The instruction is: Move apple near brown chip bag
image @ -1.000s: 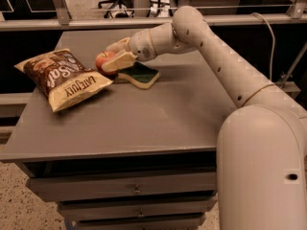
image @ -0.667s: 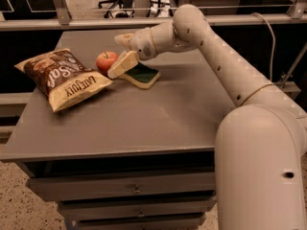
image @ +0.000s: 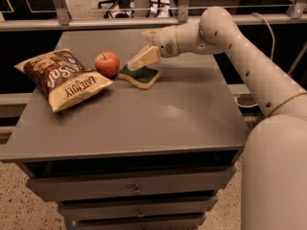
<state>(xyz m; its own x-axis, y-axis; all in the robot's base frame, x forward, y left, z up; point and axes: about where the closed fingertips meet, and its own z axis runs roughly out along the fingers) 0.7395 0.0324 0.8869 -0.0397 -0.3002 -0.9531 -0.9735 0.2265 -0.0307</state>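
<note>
Desk (image: 158, 119) — grey top, smooth and matt, with a faint sheen toward the right edge. The drawer fronts share the finish and carry small metal pulls (image: 136, 189).
Brown chip bag (image: 62, 78), near the left edge: crinkled film, mildly glossy.
Apple (image: 107, 63), just beside the bag: smooth skin with a waxy highlight.
Sponge (image: 140, 75), toward the rear edge: dark green top face over a matt yellow foam body.
Gripper (image: 145, 46), above the sponge, fingers spread — cream plastic, matt.
Arm (image: 240, 56): smooth off-white shell, satin, dotted with small dark marks.
</note>
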